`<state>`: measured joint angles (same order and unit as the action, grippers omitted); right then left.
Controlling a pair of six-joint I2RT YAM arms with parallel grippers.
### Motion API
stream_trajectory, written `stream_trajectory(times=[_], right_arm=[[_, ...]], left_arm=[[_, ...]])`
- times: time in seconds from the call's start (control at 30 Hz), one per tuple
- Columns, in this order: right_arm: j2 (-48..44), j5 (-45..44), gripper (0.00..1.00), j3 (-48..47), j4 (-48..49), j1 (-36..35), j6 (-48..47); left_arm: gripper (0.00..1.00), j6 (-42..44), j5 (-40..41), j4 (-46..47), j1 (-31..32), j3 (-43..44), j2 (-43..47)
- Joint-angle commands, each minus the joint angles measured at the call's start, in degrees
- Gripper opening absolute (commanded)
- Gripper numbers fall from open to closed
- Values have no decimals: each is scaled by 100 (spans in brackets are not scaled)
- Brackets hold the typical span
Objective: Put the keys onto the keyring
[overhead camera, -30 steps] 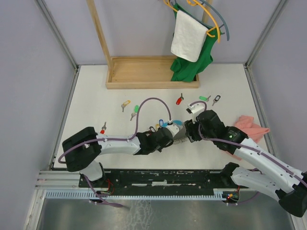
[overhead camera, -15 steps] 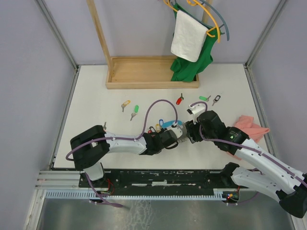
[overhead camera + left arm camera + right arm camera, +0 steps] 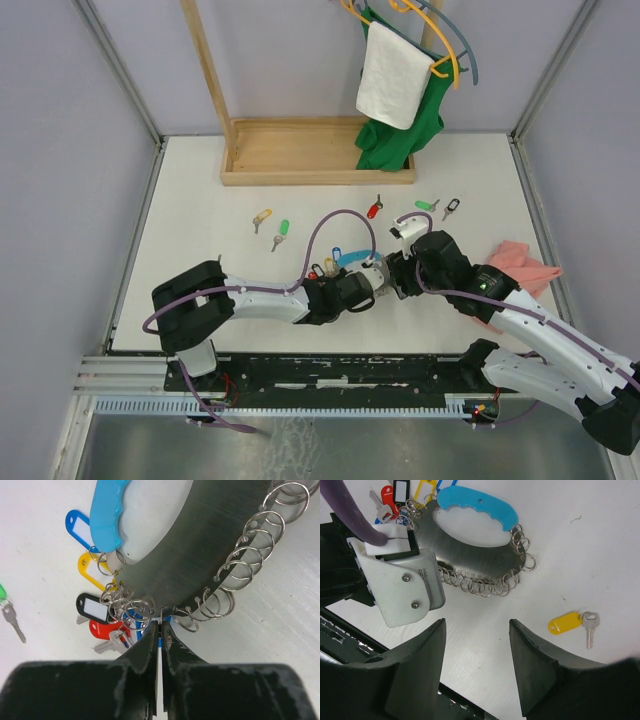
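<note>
One end effector [image 3: 159,626], left, closed further.

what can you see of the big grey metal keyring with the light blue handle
The big grey metal keyring is a flat loop with a grooved light-blue plastic handle. Small wire rings hang from holes along its outer edge; coloured tagged keys bunch at one end. It lies flat on the white table, the left gripper's nearly shut tips at its edge.

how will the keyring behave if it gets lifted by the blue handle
The keyring is probably stiff: its body looks like a flat metal plate. The small rings along its edge and the tagged keys would likely dangle and swing. The smooth metal may be slippery; the blue handle looks grippier.
</note>
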<state>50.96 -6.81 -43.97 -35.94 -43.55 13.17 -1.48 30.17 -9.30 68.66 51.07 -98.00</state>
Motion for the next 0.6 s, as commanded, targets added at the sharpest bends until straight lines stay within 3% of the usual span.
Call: stream_trajectory(times=[0.0,0.3,0.57], right_arm=[[-103,-170,62,-213,39,-4,-34],[-62,157,65,-418,254,-8,-22],[-63,319,69,-391,1024,-4,-148]], left_arm=[[3,292,252,423,32,88,119],[3,253,31,1667,-42,-942,1476],[3,143,-604,3299,-585,-2270,2794]])
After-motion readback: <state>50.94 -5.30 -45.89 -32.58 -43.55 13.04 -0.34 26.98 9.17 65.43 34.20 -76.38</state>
